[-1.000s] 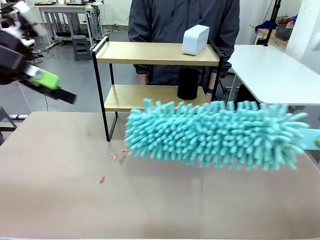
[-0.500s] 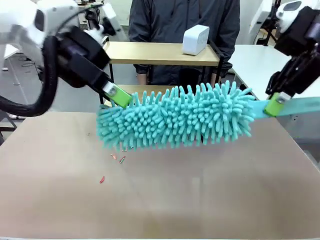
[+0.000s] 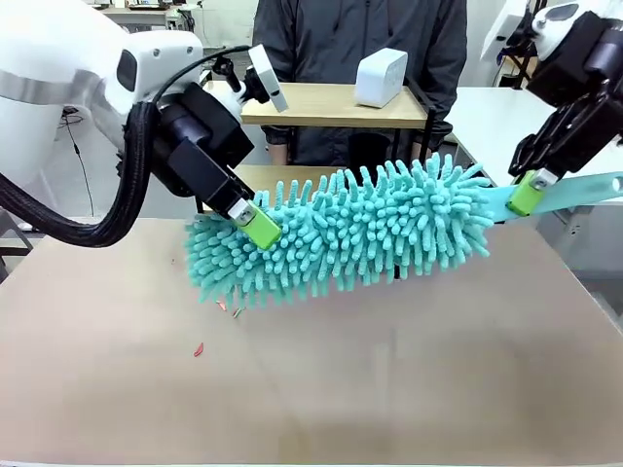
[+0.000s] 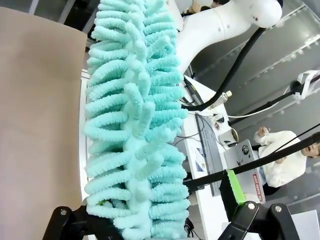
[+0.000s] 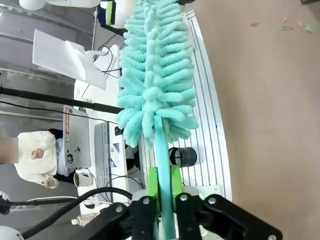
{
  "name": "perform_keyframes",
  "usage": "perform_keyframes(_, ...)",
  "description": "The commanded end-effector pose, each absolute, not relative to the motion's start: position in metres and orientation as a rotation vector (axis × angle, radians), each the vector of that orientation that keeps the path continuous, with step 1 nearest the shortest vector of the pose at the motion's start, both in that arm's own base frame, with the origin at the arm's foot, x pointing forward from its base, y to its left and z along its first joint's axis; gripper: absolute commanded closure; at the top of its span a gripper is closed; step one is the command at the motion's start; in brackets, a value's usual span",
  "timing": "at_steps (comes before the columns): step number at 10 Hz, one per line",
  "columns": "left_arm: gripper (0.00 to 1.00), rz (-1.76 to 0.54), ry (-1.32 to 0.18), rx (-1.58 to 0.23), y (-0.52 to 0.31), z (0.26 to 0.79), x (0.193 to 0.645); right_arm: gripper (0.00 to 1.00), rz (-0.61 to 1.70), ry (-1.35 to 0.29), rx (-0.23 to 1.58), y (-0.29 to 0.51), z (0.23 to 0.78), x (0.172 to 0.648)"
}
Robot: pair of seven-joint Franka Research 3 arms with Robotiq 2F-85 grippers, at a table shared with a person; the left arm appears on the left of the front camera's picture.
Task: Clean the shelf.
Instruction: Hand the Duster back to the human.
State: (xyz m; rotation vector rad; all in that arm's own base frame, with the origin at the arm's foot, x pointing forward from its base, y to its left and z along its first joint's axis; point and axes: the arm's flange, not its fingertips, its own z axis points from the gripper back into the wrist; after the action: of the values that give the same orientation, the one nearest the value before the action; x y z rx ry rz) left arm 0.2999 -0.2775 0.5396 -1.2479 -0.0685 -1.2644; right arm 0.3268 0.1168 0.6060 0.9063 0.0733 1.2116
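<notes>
Teal duster (image 3: pixel 341 233) midair btwn arms, R jaws (image 3: pixel 523 192) clenched on handle, L jaws (image 3: pixel 255 226) spread round its tip; shelf (image 3: pixel 311 105) at 12 o'clock on desk (image 3: pixel 389 389); next prob lift duster onto boards.

The shelf (image 3: pixel 321 103) stands upright at the far edge of the desk (image 3: pixel 389 389): two light wooden boards in a thin black metal frame. Only part of the lower board and the legs can be seen
</notes>
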Motion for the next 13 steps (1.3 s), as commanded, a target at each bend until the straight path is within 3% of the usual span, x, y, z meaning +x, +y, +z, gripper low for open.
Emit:
perform_keyframes(1, 0.0, -1.322, -0.08, -1.239, -0.28, 0.538, 0.301, 0.88, 1.221, 0.025, 0.955, 0.113, 0.608, 0.326)
perform_keyframes(2, 0.53, -1.332, -0.085, -1.223, -0.28, 0.539, 0.299, 0.88, 1.22, 0.028, 0.955, 0.113, 0.608, 0.324)
perform_keyframes(3, 0.55, -1.332, -0.094, -1.216, -0.279, 0.539, 0.299, 0.88, 1.227, 0.043, 0.948, 0.113, 0.609, 0.323)
perform_keyframes(4, 1.0, -1.325, -0.1, -1.215, -0.279, 0.54, 0.3, 0.88, 1.211, 0.074, 0.909, 0.116, 0.607, 0.326)
perform_keyframes(6, 1.0, -1.322, -0.113, -1.201, -0.278, 0.54, 0.3, 0.88, 1.211, 0.074, 0.909, 0.116, 0.607, 0.326)
perform_keyframes(7, 0.82, -1.323, -0.116, -1.204, -0.278, 0.54, 0.3, 0.88, 1.211, 0.074, 0.909, 0.116, 0.607, 0.326)
perform_keyframes(9, 1.0, -1.326, -0.104, -1.201, -0.278, 0.539, 0.301, 0.88, 1.211, 0.074, 0.909, 0.116, 0.607, 0.326)
perform_keyframes(11, 1.0, -1.328, -0.106, -1.193, -0.278, 0.539, 0.301, 0.88, 1.215, 0.085, 0.906, 0.116, 0.606, 0.325)
perform_keyframes(12, 1.0, -1.33, -0.11, -1.184, -0.276, 0.539, 0.301, 0.79, 1.212, 0.093, 0.907, 0.114, 0.605, 0.325)
perform_keyframes(13, 1.0, -1.328, -0.113, -1.171, -0.271, 0.54, 0.303, 0.39, 1.189, 0.07, 0.926, 0.106, 0.605, 0.323)
